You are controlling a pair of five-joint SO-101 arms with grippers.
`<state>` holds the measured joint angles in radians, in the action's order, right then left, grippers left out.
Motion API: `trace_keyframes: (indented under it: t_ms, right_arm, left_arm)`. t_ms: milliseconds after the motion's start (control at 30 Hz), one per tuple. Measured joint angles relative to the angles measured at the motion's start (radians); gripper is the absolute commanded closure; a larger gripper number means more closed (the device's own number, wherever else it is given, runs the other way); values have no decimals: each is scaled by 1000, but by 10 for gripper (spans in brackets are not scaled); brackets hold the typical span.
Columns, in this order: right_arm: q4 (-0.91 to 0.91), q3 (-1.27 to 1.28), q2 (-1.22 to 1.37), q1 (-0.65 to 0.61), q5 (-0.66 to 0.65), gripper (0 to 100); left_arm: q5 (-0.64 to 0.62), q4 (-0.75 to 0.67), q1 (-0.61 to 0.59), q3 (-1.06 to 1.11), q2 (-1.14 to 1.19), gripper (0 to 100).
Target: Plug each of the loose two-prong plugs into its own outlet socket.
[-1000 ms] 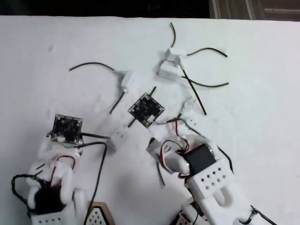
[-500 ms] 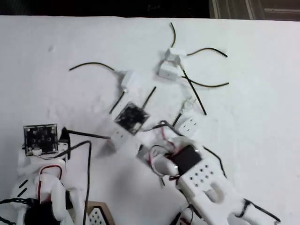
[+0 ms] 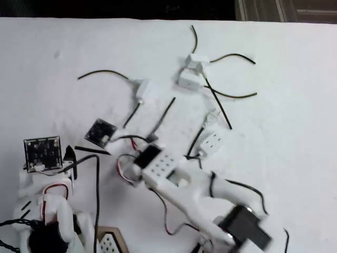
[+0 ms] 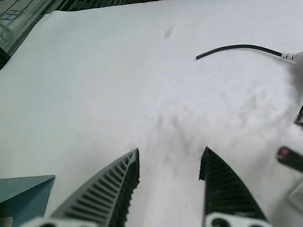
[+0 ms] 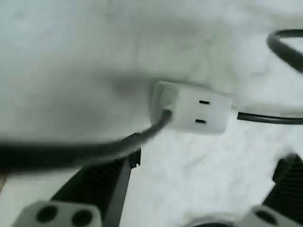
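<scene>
A white outlet socket with two slots lies on the white table, with black cords at both ends. My right gripper hovers just short of it, open, nothing between its fingers. In the high view the right arm stretches from the bottom right to the centre left. My left gripper is open over bare table at the front left. A black cord ending in a white plug lies beyond it. Another white socket and a small plug lie right of centre.
A white plug body with a curved black cord lies at mid table. Two more white pieces with crossing cords sit at the back right. A brown object pokes in at the front edge. The left arm stands at the front left.
The right arm swung left across the table, from the centre to the socket at centre left. The left arm drew back toward the front left, then held.
</scene>
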<state>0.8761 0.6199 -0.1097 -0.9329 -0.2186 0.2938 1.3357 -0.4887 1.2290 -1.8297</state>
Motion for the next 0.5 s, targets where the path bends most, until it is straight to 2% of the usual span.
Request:
trace_keyframes:
  t_ms: [233, 300, 433, 500]
  right_arm:
    - [-3, -157, 250, 0, 0, 593]
    - [-3, -193, 298, 0, 0, 656]
    - [-3, -252, 351, 8, 0, 868]
    - [-3, -284, 359, 18, 0, 940]
  left_arm:
    - [0, 0, -2, 0, 0, 782]
    - [0, 0, -2, 0, 0, 782]
    - [0, 0, -2, 0, 0, 782]
    - [0, 0, -2, 0, 0, 782]
